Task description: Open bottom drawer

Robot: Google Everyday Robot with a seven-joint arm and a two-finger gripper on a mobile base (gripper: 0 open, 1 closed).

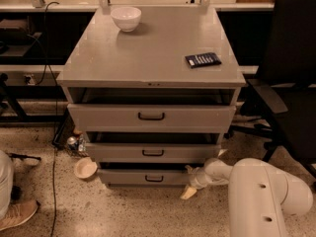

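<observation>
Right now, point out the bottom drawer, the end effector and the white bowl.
bottom drawer (154, 178): camera view, handle on its front.
end effector (189, 187): camera view, its tip, beside the drawer's lower right corner.
white bowl (126, 19): camera view, its outer side wall.
</observation>
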